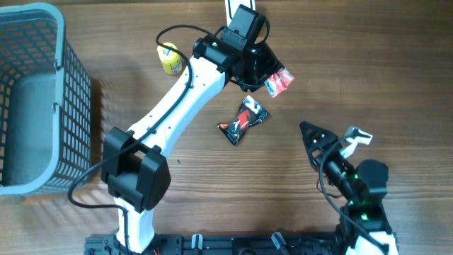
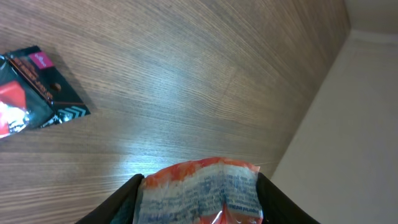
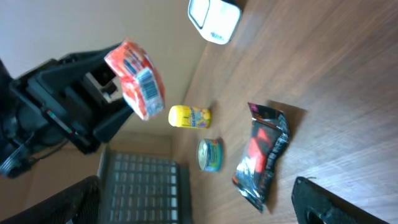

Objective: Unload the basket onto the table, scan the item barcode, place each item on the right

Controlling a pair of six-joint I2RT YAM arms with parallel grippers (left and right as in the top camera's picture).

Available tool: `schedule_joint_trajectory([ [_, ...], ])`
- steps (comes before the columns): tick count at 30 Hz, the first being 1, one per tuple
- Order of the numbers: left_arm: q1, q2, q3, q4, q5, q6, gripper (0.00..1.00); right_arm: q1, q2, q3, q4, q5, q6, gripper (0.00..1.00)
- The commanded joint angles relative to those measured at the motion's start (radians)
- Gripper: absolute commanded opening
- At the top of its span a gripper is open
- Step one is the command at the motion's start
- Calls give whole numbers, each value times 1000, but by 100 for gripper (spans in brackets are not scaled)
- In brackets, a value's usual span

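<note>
The left pincer [image 1: 265, 73] is clamped on an orange-and-white packet [image 3: 135, 78] and holds it in the air above the tabletop [image 1: 354, 57], near the far edge. In the right wrist view a barcode [image 3: 151, 86] shows on the packet's white face. The small print beside it is too fine to read. The right pincer [image 1: 333, 136] gapes wide with nothing in it. A black-and-red pouch [image 1: 243, 120] lies on the tabletop nearby, its lettering illegible.

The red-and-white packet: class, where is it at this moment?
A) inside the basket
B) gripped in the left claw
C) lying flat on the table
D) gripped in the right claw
B: the left claw grips the red-and-white packet, raised off the table.
</note>
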Motion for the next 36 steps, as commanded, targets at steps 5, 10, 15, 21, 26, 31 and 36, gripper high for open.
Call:
schedule_joint_trajectory([
  [5, -20, -23, 6, -16, 39, -56, 48, 1, 434, 17, 560, -137, 27, 95],
  [10, -19, -23, 6, -16, 80, -56, 48, 1, 687, 50, 852, -213, -19, 89],
  [15, -19, -23, 6, -16, 88, -56, 49, 1, 850, 119, 979, -327, -29, 87],
  [21, -19, -23, 6, -36, 88, -56, 50, 0, 889, 169, 1056, -367, -50, 83],
  [26, -19, -23, 6, -38, 91, -56, 50, 0, 890, 174, 1054, -367, -80, 72],
  [31, -19, -23, 6, -39, 110, -56, 51, 0, 890, 174, 1037, -364, -126, 66],
  [36, -19, -23, 6, -43, 140, -56, 50, 0, 890, 174, 1018, -334, -179, 72],
])
